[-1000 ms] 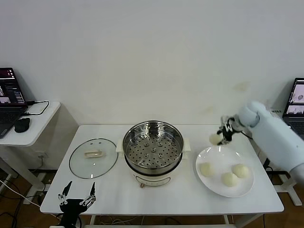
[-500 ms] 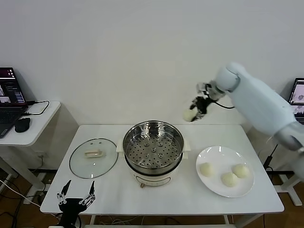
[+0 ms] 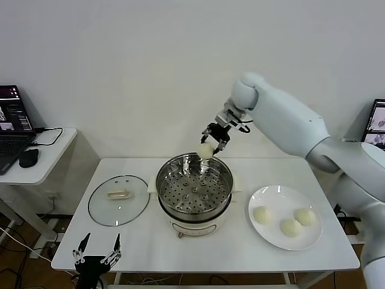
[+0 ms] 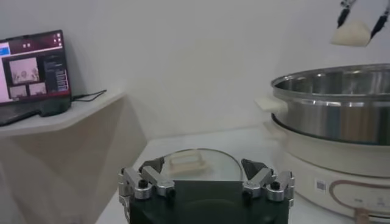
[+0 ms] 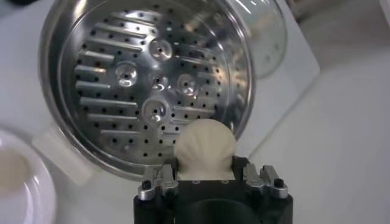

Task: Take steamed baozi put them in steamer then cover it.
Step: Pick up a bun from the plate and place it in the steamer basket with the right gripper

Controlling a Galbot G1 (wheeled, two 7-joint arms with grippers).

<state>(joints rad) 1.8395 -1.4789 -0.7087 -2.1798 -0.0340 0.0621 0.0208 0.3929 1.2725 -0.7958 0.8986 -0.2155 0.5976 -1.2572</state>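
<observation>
Cream baozi (image 3: 206, 150) gripped in right hand (image 3: 212, 141) above steamer (image 3: 194, 186) rim

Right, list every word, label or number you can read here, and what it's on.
None can be read.
Steamer base: small sticker and markings, too blurred.
Left laptop screen: too small.
Right laptop screen: too small.

We see a glossy white right arm (image 3: 301, 129) with rounded shell segments; a black right gripper (image 3: 217, 136) with silver finger links and dark screws; a matching black left gripper (image 3: 96, 259) with silver, black-tipped fingers (image 4: 141, 182).
</observation>
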